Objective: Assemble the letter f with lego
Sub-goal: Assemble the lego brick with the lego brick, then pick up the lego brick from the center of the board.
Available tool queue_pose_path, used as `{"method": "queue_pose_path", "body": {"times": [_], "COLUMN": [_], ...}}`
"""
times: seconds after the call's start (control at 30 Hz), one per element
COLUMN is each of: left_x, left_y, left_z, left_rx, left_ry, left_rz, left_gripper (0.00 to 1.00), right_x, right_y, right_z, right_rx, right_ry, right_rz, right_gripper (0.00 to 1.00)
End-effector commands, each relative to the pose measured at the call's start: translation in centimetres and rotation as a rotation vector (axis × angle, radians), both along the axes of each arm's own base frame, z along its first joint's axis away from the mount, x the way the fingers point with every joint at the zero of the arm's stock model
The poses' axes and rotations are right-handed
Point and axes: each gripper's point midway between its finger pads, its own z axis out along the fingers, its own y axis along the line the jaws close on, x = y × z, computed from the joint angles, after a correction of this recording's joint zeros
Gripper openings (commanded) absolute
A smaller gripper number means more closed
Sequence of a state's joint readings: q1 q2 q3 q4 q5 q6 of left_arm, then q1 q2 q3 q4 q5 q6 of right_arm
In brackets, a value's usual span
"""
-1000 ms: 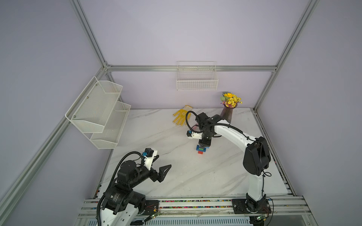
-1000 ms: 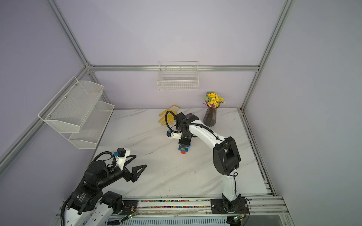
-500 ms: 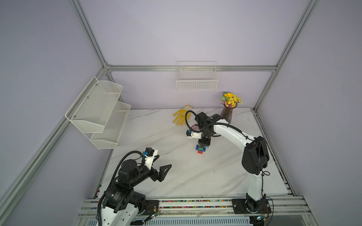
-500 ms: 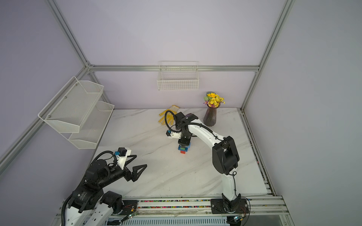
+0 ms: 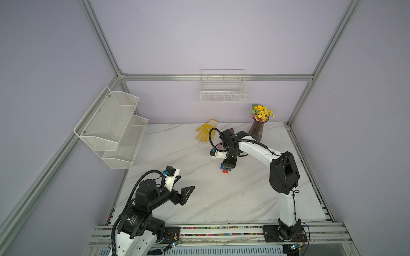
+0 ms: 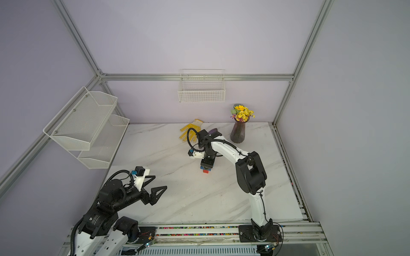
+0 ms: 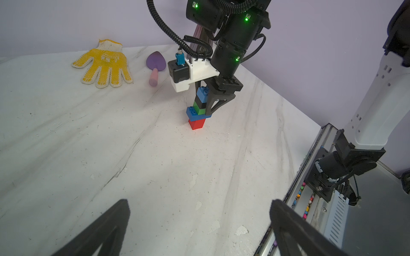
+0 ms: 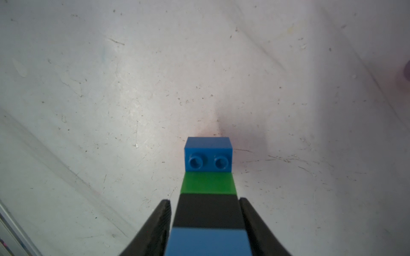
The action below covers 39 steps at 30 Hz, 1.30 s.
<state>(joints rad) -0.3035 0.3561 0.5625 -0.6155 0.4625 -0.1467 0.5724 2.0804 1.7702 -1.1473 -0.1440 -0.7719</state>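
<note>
The lego stands as one upright stack (image 7: pixel 197 108) on the white marble table (image 7: pixel 155 166): a red brick (image 7: pixel 196 124) at the bottom, then a blue bar (image 7: pixel 192 112), green (image 7: pixel 200 109), black (image 7: pixel 199 100) and a second blue bar (image 7: pixel 202 93) on top. The lower blue bar juts out to both sides, the top one to one side only, forming the letter f. My right gripper (image 8: pixel 204 200) comes down over the stack (image 5: pixel 225 169), its fingers (image 8: pixel 163 212) flanking the black brick (image 8: pixel 208 210) with thin gaps, so it is open. My left gripper (image 7: pixel 199 202) hovers wide open and empty near the table's front left (image 5: pixel 185 184).
A yellow glove (image 7: pixel 104 64) and a purple trowel (image 7: pixel 155 64) lie at the back behind the stack. A vase of flowers (image 5: pixel 256 130) stands at the back right. A wire basket (image 5: pixel 223 92) hangs on the back wall and mesh shelves (image 5: pixel 115 130) on the left wall.
The right gripper's jaws have parted from the stack, which stays standing. Both arms have stayed about where they were.
</note>
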Motion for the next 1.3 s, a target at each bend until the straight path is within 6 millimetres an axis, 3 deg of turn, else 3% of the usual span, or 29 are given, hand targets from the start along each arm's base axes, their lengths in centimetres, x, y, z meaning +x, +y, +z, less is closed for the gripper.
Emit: {"method": "queue_pose_path", "body": {"times": [0.0, 0.17, 0.43, 0.6, 0.8, 0.97, 1.27], "left_x": [0.0, 0.0, 0.1, 0.2, 0.6, 1.5, 5.5], "left_y": [-0.1, -0.1, -0.1, -0.2, -0.3, -0.7, -2.8], "left_z": [1.1, 1.1, 0.9, 0.9, 1.0, 0.8, 1.6], "left_rx": [-0.013, -0.013, -0.011, -0.010, 0.008, 0.052, 0.036], "left_ry": [-0.038, -0.040, -0.032, -0.026, -0.029, -0.051, -0.115], "left_rz": [-0.003, -0.002, -0.002, -0.005, -0.015, -0.041, -0.098], "left_gripper": [1.00, 1.00, 1.00, 1.00, 1.00, 1.00, 1.00], "right_x": [-0.4, 0.2, 1.4, 1.0, 0.3, -0.3, -1.0], "right_y": [0.2, 0.5, -1.2, -2.0, -2.4, -2.6, -2.5], "right_z": [-0.1, 1.4, 3.3, 4.8, 6.1, 5.9, 5.6], "right_rx": [0.045, 0.147, 0.246, 0.332, 0.374, 0.377, 0.393], "right_ry": [0.037, -0.006, -0.115, -0.179, -0.255, -0.253, -0.244], "right_rz": [-0.004, -0.019, -0.095, -0.123, -0.117, -0.103, -0.085], "right_gripper": [0.72, 0.93, 0.95, 0.96, 0.89, 0.81, 0.61]}}
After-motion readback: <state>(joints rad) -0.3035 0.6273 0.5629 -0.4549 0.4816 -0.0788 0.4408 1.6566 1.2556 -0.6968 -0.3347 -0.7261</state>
